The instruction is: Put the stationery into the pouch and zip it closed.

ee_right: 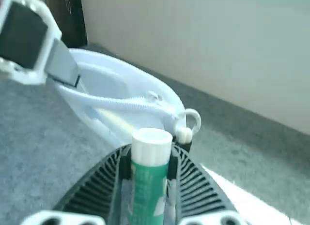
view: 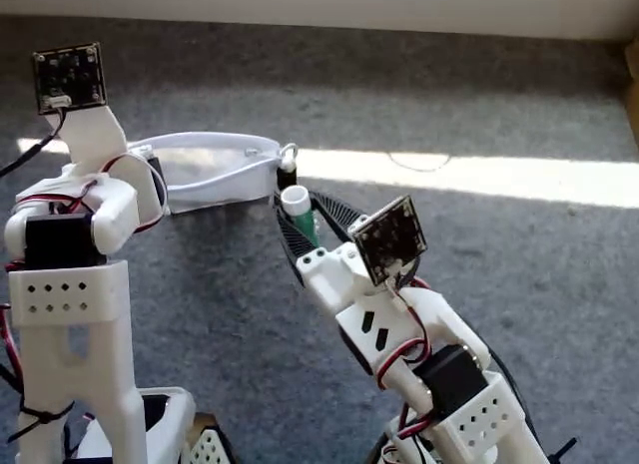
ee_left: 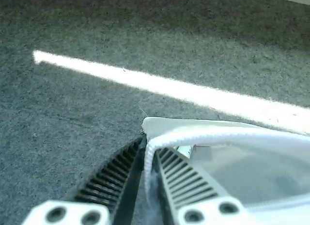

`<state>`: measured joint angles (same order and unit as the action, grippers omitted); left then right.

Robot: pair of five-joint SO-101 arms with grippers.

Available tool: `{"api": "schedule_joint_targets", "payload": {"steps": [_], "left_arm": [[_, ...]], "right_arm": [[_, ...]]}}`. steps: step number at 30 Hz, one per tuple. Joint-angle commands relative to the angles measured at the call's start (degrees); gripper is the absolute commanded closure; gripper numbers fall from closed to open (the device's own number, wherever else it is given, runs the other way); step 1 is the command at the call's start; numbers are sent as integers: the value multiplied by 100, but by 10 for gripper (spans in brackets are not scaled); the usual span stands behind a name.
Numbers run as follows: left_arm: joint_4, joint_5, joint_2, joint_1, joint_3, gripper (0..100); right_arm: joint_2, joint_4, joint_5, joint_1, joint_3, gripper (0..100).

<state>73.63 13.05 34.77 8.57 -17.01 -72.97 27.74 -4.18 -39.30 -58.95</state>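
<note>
Jaws of the right gripper (ee_right: pixel 149 155) clamp a green glue stick (ee_right: pixel 145 191), its long axis upright, across the gripper. The white cap points up near the mouth of the pouch (ee_right: pixel 104 82), beside the zipper pull (ee_right: pixel 184 134). The left gripper (ee_left: pixel 150 148) pinches the opposite rim.

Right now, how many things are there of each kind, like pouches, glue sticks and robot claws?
pouch: 1
glue stick: 1
end effectors: 2, the left end effector pinching the pouch's edge and the right end effector holding the glue stick
Total: 4
</note>
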Motion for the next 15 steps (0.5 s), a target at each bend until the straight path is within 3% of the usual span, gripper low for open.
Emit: {"api": "schedule_joint_targets", "payload": {"steps": [1,9,15], "left_arm": [[88,-35,-22,-110,13,994],[44,-35,-22,-101,-4,994],[35,-44,-22,-75,22,994]], "right_arm": [[-4,-848,53,-57,101,993],[734,-2554,-26,-646,110,993],[1771,-4409,-677,-673,119,993]]}}
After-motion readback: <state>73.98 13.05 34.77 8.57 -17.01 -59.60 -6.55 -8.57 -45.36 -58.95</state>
